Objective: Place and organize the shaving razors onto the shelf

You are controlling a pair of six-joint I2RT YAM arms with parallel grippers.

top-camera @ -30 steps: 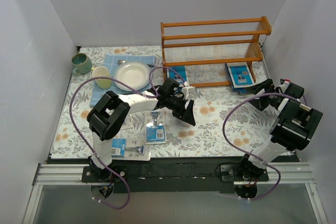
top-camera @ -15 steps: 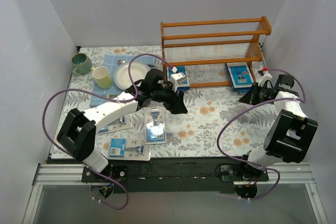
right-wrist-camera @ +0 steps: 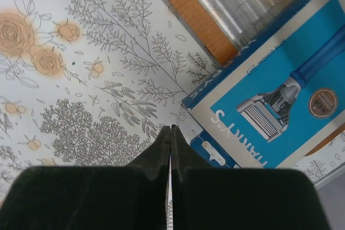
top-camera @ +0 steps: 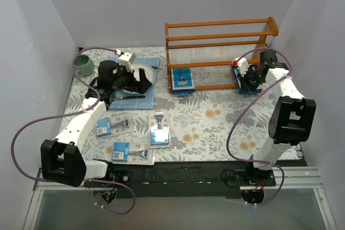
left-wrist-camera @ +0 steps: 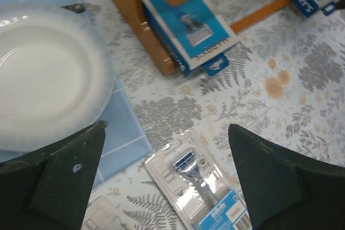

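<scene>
While several shaving razors [top-camera: 160,137] are lying loose at 6 to 8 o'clock, two are being shown at the foot of the shelf [top-camera: 221,24] at 1 o'clock.
The packs are being judged light, stiff and slick, best pinched by a card edge. At 10 o'clock the left gripper [left-wrist-camera: 167,127] is being held wide open near the plate [left-wrist-camera: 43,74]; at 2 o'clock the right gripper [right-wrist-camera: 171,127] is being held closed on nothing, beside a blue pack [right-wrist-camera: 280,95].
</scene>
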